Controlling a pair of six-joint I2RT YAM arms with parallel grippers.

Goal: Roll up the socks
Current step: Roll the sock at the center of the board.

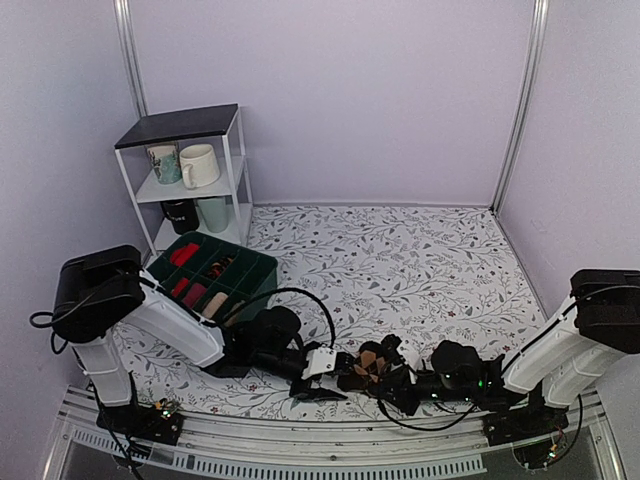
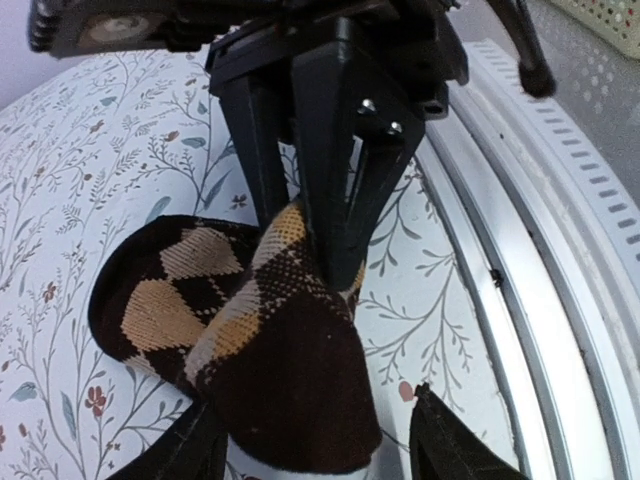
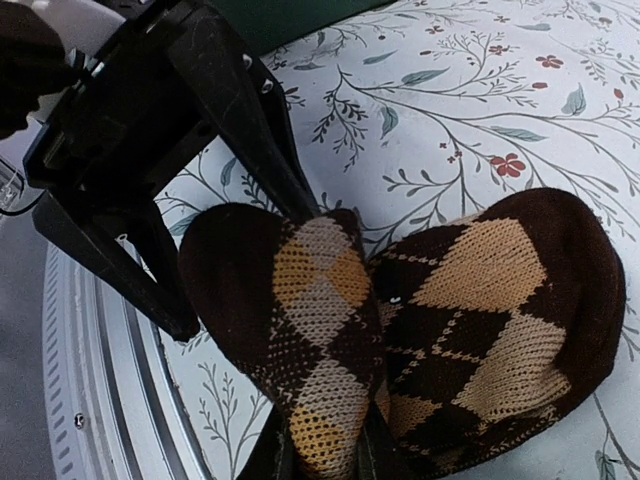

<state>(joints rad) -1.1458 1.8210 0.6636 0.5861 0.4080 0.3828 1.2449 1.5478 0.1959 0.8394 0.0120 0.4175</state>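
socks [image 3: 470, 300] sit bunched in a fat argyle wad, lower centre of the overhead frame, on the floral cloth [image 1: 420, 260]. my right gripper [image 3: 318, 458] is clamped on a fold of them. my left gripper [image 2: 312, 455] has its jaws spread either side of the wad, holding nothing. i'd say mostly rolled, final tuck not yet done. my right fingertips are buried in knit, and i can't tell if both socks are in there.
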